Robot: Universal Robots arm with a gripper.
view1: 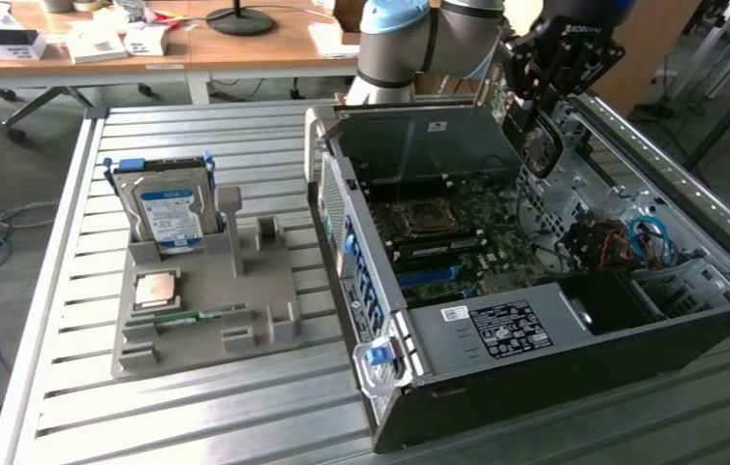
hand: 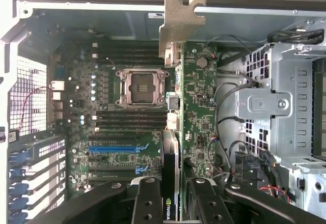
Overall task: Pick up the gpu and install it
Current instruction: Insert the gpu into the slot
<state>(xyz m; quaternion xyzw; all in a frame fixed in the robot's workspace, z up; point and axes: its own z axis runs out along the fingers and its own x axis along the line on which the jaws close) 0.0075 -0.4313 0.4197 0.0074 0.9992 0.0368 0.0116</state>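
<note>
The gpu [hand: 195,107] is a green-brown circuit board with a silver end bracket, and my gripper [hand: 175,206] is shut on its near end. One black finger [hand: 146,203] lies on each side of the card. In the exterior view the gripper [view1: 543,102] hangs over the far right of the open computer case [view1: 533,329]. The gpu [view1: 541,145] points down from it, just above the case's upper edge. The card hovers over the motherboard [hand: 117,132], beside the empty processor socket [hand: 141,86] and apart from the blue expansion slots [hand: 114,147].
A grey parts holder [view1: 203,310] stands at the exterior view's left on the slatted metal table [view1: 68,407]. It carries a blue-labelled hard drive [view1: 168,213], a processor chip [view1: 159,289] and a green memory stick [view1: 203,315]. Inside the case are a drive cage [hand: 277,107] and loose cables [view1: 643,242].
</note>
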